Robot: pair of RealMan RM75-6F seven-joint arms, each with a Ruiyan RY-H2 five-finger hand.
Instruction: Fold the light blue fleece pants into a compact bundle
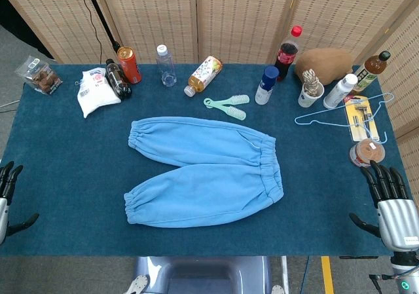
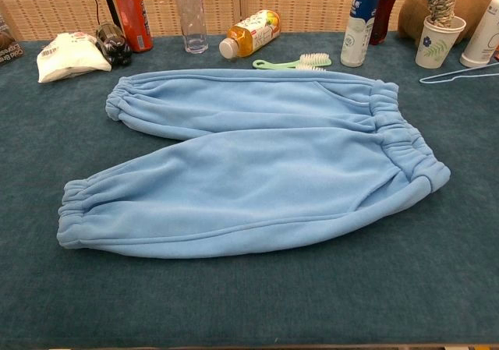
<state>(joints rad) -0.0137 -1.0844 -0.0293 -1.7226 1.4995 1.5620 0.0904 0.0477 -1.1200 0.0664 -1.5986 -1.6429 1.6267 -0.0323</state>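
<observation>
Blue table (image 1: 65,176) | pants (image 1: 203,173) lie flat, both legs spread, no fold made | left hand (image 1: 8,196) and right hand (image 1: 393,205) open, holding nothing | all folding remains

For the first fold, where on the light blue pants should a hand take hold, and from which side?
Probably the near leg's cuff, approached from the left by the left hand: the pants lie flat, cuffs leftward, so lifting it can fold that leg toward the waistband.

Both hands hover at the near corners, well apart. Right hand (image 1: 391,205) is palm-down-ish, fingers spread and pointing away, thumb out to the side, holding nothing. Left hand (image 1: 8,199) is mostly cropped, but looks open too.
</observation>
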